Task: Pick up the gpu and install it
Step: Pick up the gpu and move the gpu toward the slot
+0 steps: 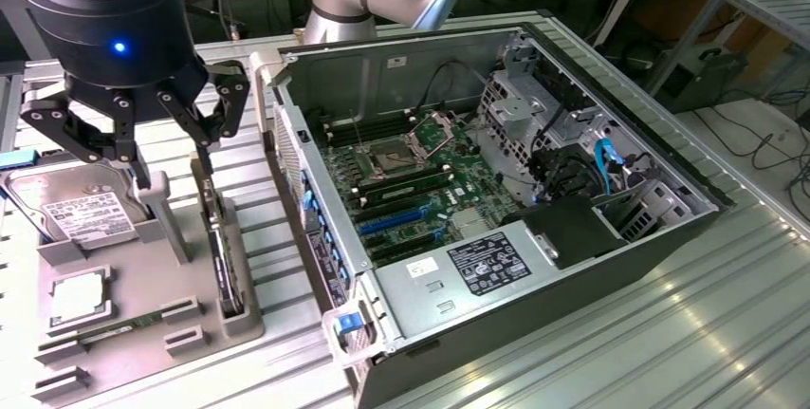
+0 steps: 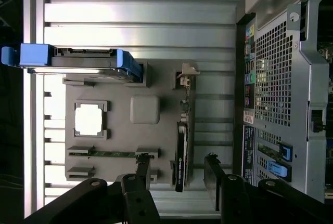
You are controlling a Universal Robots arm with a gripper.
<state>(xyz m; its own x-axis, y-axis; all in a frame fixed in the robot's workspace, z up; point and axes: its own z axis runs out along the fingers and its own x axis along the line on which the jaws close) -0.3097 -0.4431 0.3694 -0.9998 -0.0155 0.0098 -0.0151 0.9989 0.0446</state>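
Note:
The gpu [image 1: 224, 248] is a thin dark card standing on its long edge in a slot of the grey parts holder [image 1: 139, 281]. Edge-on in the wrist view, the gpu [image 2: 181, 151] has its silver bracket [image 2: 185, 76] at the far end. My gripper [image 1: 174, 181] hangs open just over the holder at the exterior view's left. In the wrist view the gripper [image 2: 177, 174] has one finger on each side of the card's near end, with gaps between. Nothing is held.
The holder [image 2: 156, 146] also carries a silver hard drive [image 1: 79, 210] in a blue carrier [image 2: 78, 60], a square processor [image 2: 88, 120] and a green memory stick [image 2: 106, 154]. The open computer case [image 1: 506, 200] lies beside it, with its motherboard [image 1: 405, 181] exposed.

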